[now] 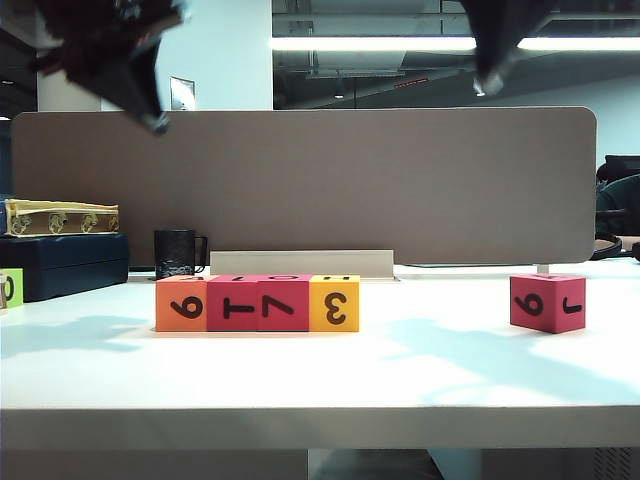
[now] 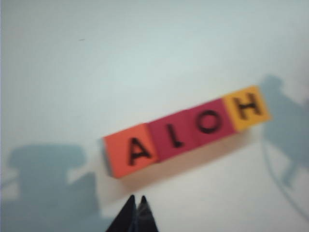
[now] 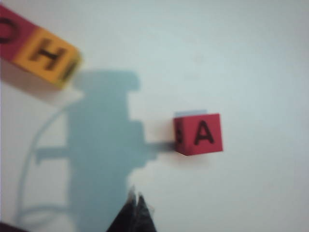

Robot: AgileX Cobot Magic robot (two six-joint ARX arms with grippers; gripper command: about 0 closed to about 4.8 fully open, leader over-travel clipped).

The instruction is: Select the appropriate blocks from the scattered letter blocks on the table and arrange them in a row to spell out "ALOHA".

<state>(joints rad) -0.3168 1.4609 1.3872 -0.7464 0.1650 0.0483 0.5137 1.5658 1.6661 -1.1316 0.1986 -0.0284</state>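
While both grippers, left [image 2: 136, 200] and right [image 3: 136, 198], hang closed and empty, we judge the lone block [image 3: 199, 134], well apart from the row [image 2: 186, 130], light, soft foam, best pinched across opposite sides.

Orange block [image 1: 181, 305], two crimson-pink blocks [image 1: 258, 303] and a yellow block [image 1: 334, 303] are seen, all lettered in black, on a plain white tabletop [image 1: 320, 385]. A lone crimson-pink block [image 1: 546, 302] is black-lettered too. Black mug [image 1: 177, 254], grey-brown divider panel [image 1: 300, 180].
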